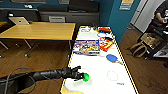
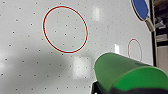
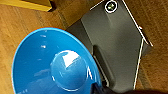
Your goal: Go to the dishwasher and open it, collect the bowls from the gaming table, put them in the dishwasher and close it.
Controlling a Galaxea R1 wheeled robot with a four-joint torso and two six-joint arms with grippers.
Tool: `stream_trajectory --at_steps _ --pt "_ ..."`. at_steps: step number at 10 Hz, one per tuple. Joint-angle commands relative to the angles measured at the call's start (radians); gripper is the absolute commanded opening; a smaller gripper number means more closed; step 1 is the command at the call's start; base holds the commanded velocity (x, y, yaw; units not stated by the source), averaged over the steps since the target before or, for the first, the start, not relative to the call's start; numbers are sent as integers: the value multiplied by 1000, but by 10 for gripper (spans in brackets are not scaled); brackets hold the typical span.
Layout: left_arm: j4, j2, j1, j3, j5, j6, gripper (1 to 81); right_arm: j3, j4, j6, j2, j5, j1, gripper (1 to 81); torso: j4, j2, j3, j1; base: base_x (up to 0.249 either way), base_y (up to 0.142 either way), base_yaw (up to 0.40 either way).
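Head view: your left hand (image 1: 79,75) is reaching in from the left and gripping the green bowl (image 1: 86,77) at the near end of the white-topped table (image 1: 100,67). Further right a blue paddle (image 1: 111,58) is lying. By your right wrist, your right hand is holding a blue bowl (image 3: 53,68) over the wooden floor (image 3: 20,27).

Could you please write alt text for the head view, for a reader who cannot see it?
The robot's left gripper holds a green bowl at the near end of a white-topped gaming table. Farther along lie a blue paddle, a game box and an orange packet; a wooden table stands to the left.
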Motion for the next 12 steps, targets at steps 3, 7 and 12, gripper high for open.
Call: stream_trajectory --at_steps 3,7,12 --pt "134 -360 -35 398 36 -2 10 22 -12 -6 -41 -77 -2 10 0 0 52 0 0 0 0" --pt "345 -415 227 449 30 -13 10 25 -14 -8 -38 -77 -18 10 0 0 125 0 0 0 0" --pt "640 -402 517 440 28 -59 10 16 -20 -9 -38 -75 -31 10 0 0 221 -1 0 0 0"
